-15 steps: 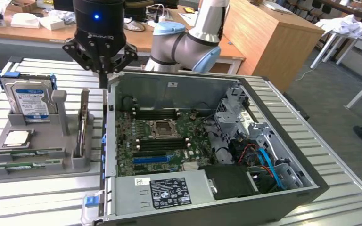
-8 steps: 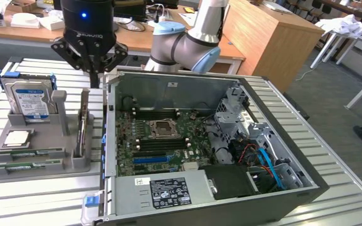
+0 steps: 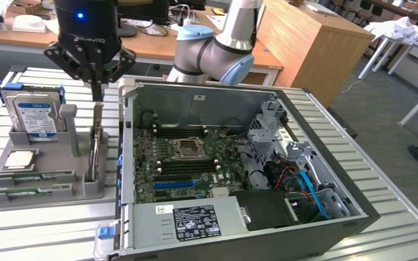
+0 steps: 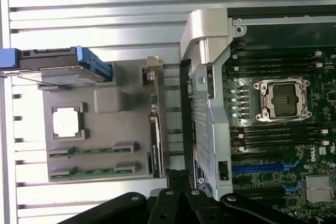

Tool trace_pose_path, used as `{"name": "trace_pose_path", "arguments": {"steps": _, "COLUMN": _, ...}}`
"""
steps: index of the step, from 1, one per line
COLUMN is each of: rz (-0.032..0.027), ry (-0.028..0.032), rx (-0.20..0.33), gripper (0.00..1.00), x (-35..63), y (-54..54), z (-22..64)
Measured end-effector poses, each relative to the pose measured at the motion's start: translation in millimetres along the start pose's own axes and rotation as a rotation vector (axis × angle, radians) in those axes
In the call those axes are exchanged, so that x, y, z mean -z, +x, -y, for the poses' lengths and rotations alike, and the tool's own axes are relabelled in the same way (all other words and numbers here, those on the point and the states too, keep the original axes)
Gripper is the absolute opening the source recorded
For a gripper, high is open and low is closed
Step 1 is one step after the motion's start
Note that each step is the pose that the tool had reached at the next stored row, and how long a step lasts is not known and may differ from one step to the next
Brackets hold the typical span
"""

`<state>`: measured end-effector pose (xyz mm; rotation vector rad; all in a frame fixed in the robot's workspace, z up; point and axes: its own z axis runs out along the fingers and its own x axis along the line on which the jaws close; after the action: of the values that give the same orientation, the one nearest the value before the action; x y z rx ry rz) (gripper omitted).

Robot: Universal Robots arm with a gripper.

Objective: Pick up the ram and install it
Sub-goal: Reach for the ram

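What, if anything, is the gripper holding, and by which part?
Nothing. The gripper is shut and empty; one RAM stick and its twin lie in slots of the grey tray.

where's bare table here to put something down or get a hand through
Bare slatted table on the near side of the gray tray, up to the computer case; another strip past the case on the exterior view's right. Crowded: the tray itself, holding the hard drive, and the narrow gap between tray and case.
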<state>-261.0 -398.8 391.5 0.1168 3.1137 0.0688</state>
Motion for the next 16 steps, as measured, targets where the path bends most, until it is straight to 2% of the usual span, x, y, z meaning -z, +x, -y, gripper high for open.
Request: {"name": "trace_pose_path", "arguments": {"steps": 16, "rz": 0.0000, "ry": 0.0000, "rx": 0.000, "gripper": 0.10, "x": 0.4, "y": 36.0, "z": 2.7}}
